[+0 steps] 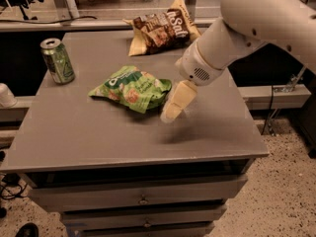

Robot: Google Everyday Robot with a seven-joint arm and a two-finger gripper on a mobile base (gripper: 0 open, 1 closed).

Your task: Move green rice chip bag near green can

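The green rice chip bag (132, 88) lies flat near the middle of the grey cabinet top (98, 137). The green can (58, 60) stands upright at the far left, well apart from the bag. My gripper (174, 107) hangs from the white arm (247, 23) just right of the bag's right end, a little above the surface, pointing down and left. It holds nothing that I can see.
A brown and yellow snack bag (160, 29) leans at the back edge of the top. A white cup (6, 95) sits on a lower ledge at the far left. Drawers (143, 199) run below the front edge. A desk lies behind.
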